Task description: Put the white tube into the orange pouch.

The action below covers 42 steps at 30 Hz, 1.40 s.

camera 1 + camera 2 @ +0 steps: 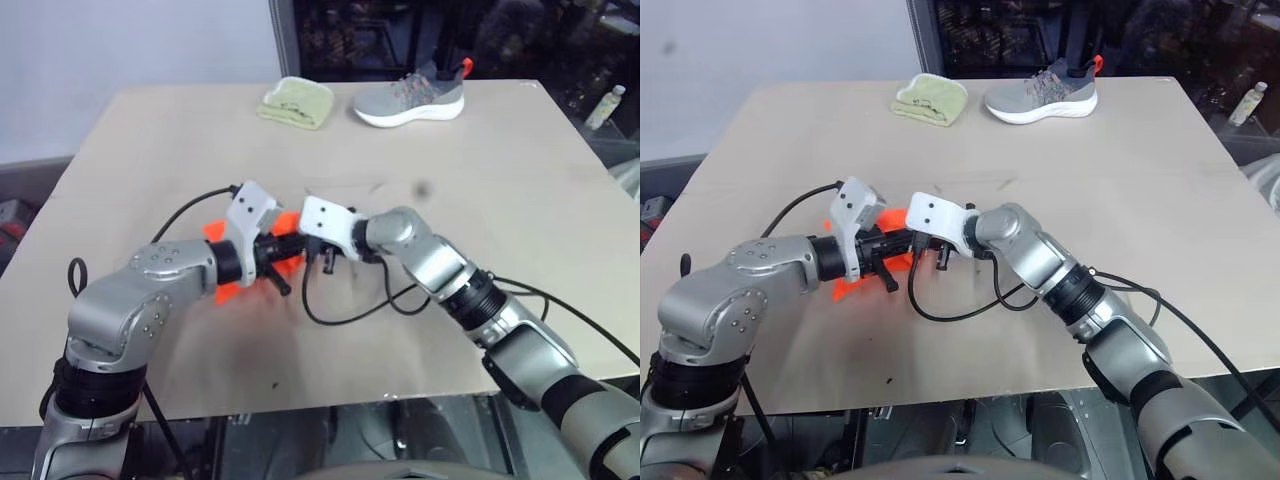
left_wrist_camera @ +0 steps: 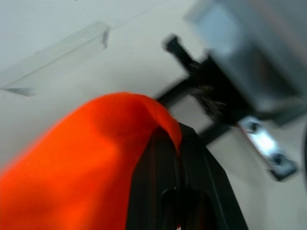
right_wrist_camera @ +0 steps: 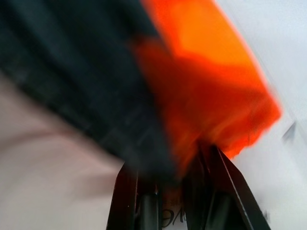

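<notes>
Nearest, both arms reach in over the pale bench [image 1: 480, 150] and meet just left of its middle. The left gripper [image 1: 283, 250] has its fingers [image 2: 165, 167] clenched on a fold of the orange pouch [image 1: 225, 290]; the left wrist view shows the black fingers pressed tight together with the bright cloth draped over their tips. The right gripper [image 1: 312, 248] comes in from the other side, tip to tip with the left one, so the two white wrist housings nearly touch. In the right wrist view its fingers [image 3: 225, 191] stand a little apart around something pale with dark print low between them, which looks like the tube [image 3: 168, 218], and the orange cloth hangs right at their tips beside the dark bulk of the other gripper. The head views hide that tube and most of the pouch behind the two grippers, leaving orange visible at the left wrist and under the left forearm. A black cable [image 1: 340, 310] loops on the bench below the right wrist. Far back, well apart from all this, a folded green cloth [image 1: 296, 102] lies near the far edge, with a grey sneaker [image 1: 410, 96] just beside it to the right.
</notes>
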### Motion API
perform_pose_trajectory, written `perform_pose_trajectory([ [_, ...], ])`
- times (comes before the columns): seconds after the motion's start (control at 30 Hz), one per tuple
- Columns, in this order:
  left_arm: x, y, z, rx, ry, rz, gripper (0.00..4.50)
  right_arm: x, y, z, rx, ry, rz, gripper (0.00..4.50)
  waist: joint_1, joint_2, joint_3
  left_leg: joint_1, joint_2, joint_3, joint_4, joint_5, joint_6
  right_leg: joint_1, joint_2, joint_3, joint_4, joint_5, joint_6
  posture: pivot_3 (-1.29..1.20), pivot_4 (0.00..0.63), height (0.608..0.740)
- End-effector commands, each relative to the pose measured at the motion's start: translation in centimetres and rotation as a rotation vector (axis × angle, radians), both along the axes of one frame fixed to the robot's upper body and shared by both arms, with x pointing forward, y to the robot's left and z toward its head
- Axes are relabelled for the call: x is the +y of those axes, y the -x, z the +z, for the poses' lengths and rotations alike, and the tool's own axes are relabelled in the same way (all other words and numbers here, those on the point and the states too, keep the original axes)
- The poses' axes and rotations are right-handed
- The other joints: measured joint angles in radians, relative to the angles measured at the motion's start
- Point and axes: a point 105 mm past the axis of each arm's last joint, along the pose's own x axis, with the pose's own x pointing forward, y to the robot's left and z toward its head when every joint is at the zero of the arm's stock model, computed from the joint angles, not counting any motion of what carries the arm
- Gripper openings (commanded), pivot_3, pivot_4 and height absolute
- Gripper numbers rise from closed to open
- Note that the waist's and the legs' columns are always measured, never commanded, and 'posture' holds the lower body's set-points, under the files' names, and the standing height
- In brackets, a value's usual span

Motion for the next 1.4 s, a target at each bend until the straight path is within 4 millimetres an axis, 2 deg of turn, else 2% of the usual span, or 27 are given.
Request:
perform_pose_trajectory([
  [0.03,0.2,0.4,1.4,-0.065,-0.001,0.01,0.0,-0.1,1.2,1.3,-0.122,0.034,0.153,0.48,0.001,0.0,0.0,0.0,0.0,0.0,0.0,0.0,0.0,0.0,0.0,0.0,0.0,0.0,0.0,0.0,0.15,0.74],
  [0.13,0.9,0.3,1.2,-0.058,-0.012,0.037,0.0,-1.6,0.8,1.3,-0.234,0.114,0.204,0.48,0.0,0.0,0.0,0.0,0.0,0.0,0.0,0.0,0.0,0.0,0.0,0.0,0.0,0.0,0.0,0.0,0.15,0.74],
  [0.23,0.8,0.3,1.0,-0.056,-0.004,0.041,0.0,-1.8,0.5,1.7,-0.332,0.152,0.226,0.48,-0.001,0.0,0.0,0.0,0.0,0.0,0.0,0.0,0.0,0.0,0.0,-0.001,0.001,0.0,0.0,0.0,0.15,0.74],
  [0.3,0.7,0.3,0.9,-0.056,0.004,0.044,0.0,-1.2,0.0,1.8,-0.422,0.182,0.225,0.48,-0.006,0.0,0.0,0.001,0.0,0.0,0.0,0.0,-0.001,0.0,0.001,0.0,0.001,0.0,0.0,0.0,0.15,0.74],
  [0.37,0.6,0.3,0.8,-0.054,0.018,0.049,0.0,-0.2,0.5,1.6,-0.418,0.166,0.241,0.48,-0.007,0.0,0.0,0.001,0.001,0.0,0.0,0.001,-0.001,0.0,0.001,0.0,0.002,0.0,0.0,0.0,0.15,0.74],
  [0.53,0.4,0.4,0.8,-0.052,0.023,0.046,0.0,2.9,2.2,1.4,-0.289,0.032,0.296,0.48,-0.003,0.0,0.0,0.001,0.002,0.0,0.0,0.001,-0.002,0.0,0.002,0.0,0.002,0.0,0.0,0.0,0.15,0.74],
  [0.67,0.6,0.5,0.7,-0.049,0.021,0.044,0.0,3.6,2.0,1.7,-0.253,-0.028,0.293,1.96,-0.001,0.0,0.0,0.001,0.001,-0.001,0.0,0.001,-0.002,0.0,0.001,0.0,0.002,0.0,-0.001,0.0,0.15,0.74],
  [0.73,1.5,0.5,0.8,-0.044,0.042,0.053,0.0,2.1,1.9,2.8,-0.237,-0.084,0.268,2.87,0.001,0.0,0.0,0.001,0.0,-0.002,0.0,0.001,-0.002,0.0,0.001,-0.001,0.001,0.0,-0.001,0.0,0.15,0.74],
  [0.8,2.5,0.7,0.6,-0.023,0.068,0.056,0.0,-0.3,1.9,3.3,-0.213,-0.095,0.248,2.87,0.005,0.0,0.0,0.001,0.0,-0.003,0.0,0.001,-0.002,0.0,0.001,-0.002,0.001,0.0,-0.001,0.0,0.15,0.74],
  [0.93,4.6,0.6,0.6,-0.012,0.09,0.069,0.0,-3.7,2.6,4.6,-0.018,-0.199,0.181,2.87,0.004,0.0,0.0,0.0,0.0,-0.003,0.0,0.001,-0.002,0.001,0.0,-0.002,0.001,0.0,-0.001,0.0,0.15,0.74],
  [1.0,5.6,0.3,0.7,-0.024,0.078,0.076,0.0,-5.0,2.1,4.9,0.03,-0.245,0.106,2.87,0.003,0.0,0.0,0.0,0.001,-0.005,0.0,0.001,-0.002,0.001,0.001,-0.004,0.001,0.0,-0.001,0.0,0.15,0.74],
  [1.07,6.0,0.3,0.8,-0.024,0.085,0.06,0.0,-5.7,0.7,4.3,0.007,-0.237,0.007,2.87,-0.003,0.0,0.0,0.001,0.002,-0.005,0.0,0.0,0.0,0.001,0.002,-0.005,0.001,0.001,-0.003,0.0,0.15,0.74],
  [1.17,6.1,0.2,1.0,-0.03,0.091,0.051,0.0,-4.7,0.4,2.8,-0.037,-0.187,-0.017,2.87,-0.003,0.0,0.0,0.003,0.003,-0.004,-0.003,0.001,-0.002,0.001,0.003,-0.004,0.001,0.002,-0.004,0.0,0.15,0.74],
  [1.4,5.7,0.3,1.8,-0.057,0.103,0.017,0.0,0.2,0.2,2.2,0.001,-0.278,-0.027,2.87,-0.004,0.0,0.0,0.002,0.005,-0.004,-0.004,0.003,-0.005,0.0,0.005,-0.003,0.001,0.003,-0.005,0.0,0.15,0.74],
])
